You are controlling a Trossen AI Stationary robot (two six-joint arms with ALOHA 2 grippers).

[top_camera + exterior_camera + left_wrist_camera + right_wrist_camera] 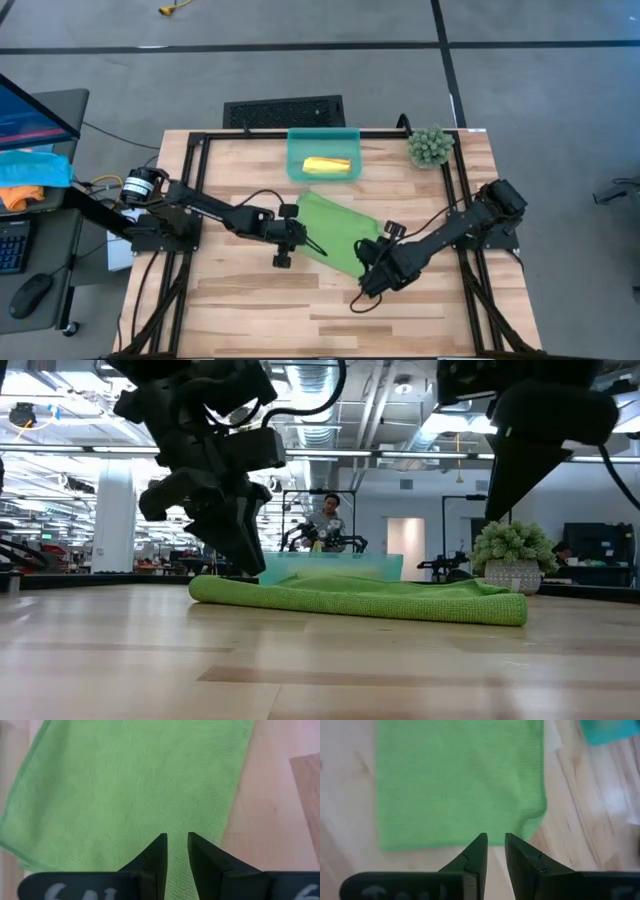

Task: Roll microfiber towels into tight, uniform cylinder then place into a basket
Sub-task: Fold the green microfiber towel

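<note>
Here the green towel [335, 232] is flanked along its long axis by both grippers. The left gripper [300, 238] is set over one end, the right gripper [372, 262] just off the other. Both pairs of fingers are seen narrowly parted, holding nothing.

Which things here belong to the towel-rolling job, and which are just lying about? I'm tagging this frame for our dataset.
Part of the job:
green towel, lying flat on the table
yellow towel, rolled, in the basket
basket
left gripper, over the green towel
right gripper, at its other edge

Lying about:
small potted plant
black vented panel
blue cloth, off the table
</note>
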